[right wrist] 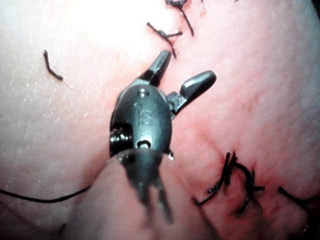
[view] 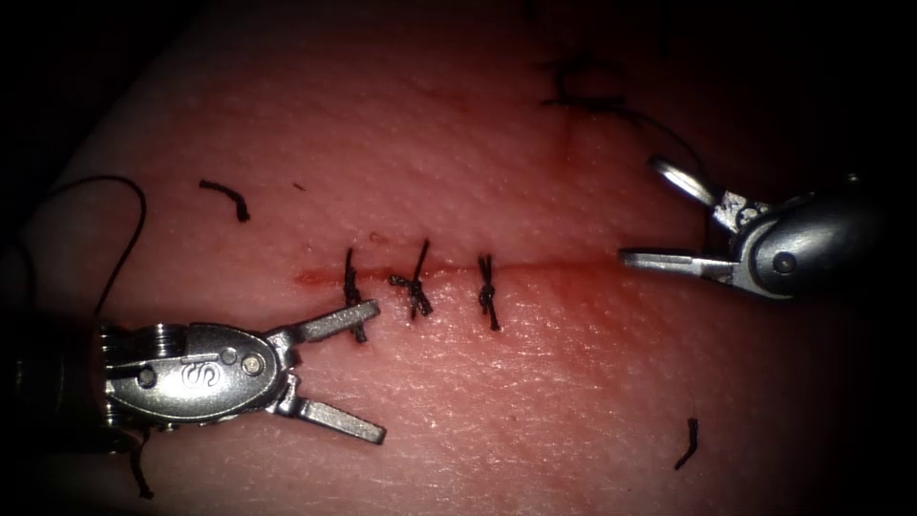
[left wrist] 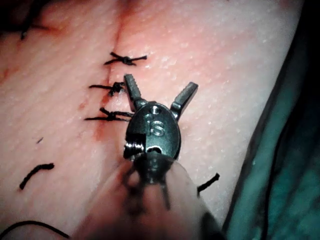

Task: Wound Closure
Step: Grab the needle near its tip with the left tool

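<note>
Tissue (view: 535, 382): pale pork belly, moist and dimpled; judged soft and yielding, likely to tear if pinched hard.
Cut (view: 554, 268): a horizontal line across the tissue, with red fluid (view: 310, 279) at its left end.
Stitches (view: 415, 285): three knotted, side by side over the left and middle of the cut; the stretch to their right is unstitched.
Left tool (view: 368, 368): jaws spread wide, holding nothing; upper jaw lies over the leftmost stitch.
Right tool (view: 650, 215): jaws wide apart, holding nothing; lower jaw lies level with the cut's right end.
Thread (view: 119, 225): a dark strand curving at the far left; a tangle (view: 583, 91) lies above the cut on the right. Judged light, limp and slippery; best gripped squarely across the jaws.
Cut ends (view: 227, 196): short bits lying loose on the tissue.
Needle: cannot tell where it is; judged stiff and best held along its body, away from the tip.
</note>
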Available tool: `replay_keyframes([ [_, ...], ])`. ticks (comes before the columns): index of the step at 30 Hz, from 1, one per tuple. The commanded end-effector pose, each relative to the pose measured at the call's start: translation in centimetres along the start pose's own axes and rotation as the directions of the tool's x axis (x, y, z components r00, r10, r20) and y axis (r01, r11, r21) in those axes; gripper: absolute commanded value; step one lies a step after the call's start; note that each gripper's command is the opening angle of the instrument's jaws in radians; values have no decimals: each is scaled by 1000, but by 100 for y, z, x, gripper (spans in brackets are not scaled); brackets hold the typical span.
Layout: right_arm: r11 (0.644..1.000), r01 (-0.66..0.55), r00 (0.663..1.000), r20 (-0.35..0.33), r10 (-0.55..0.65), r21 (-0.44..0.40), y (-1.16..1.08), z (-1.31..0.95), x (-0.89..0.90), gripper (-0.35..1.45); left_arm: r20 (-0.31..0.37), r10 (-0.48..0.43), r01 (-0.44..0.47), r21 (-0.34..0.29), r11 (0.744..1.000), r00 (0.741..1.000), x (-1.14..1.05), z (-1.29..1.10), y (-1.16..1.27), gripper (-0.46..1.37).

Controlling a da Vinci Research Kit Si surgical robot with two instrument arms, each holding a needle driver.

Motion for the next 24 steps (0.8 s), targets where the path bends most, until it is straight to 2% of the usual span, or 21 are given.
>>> replay_keyframes([
  [1, 1000, -8, 1000, 2, 8, 18, -2, 0, 0, 144, -5, 6, -6, 15, 1000, 1000, 2, -5, -2, 75],
  [9, 999, -31, 999, 6, 31, 22, -4, 0, 2, 144, 15, 19, -20, 59, 998, 1000, 13, -54, -9, 79],
  [11, 999, -37, 999, 8, 37, 24, -4, 1, 3, 143, 41, 18, -22, 104, 994, 999, 9, -74, -13, 78],
  [17, 999, -41, 999, 11, 41, 24, -6, 4, 3, 142, 86, -23, 6, 195, 981, 996, -1, -114, -25, 79],
  [24, 998, -46, 999, 29, 44, 40, -15, 11, 2, 143, 117, -86, 48, 294, 954, 989, -8, -143, -34, 84],
])
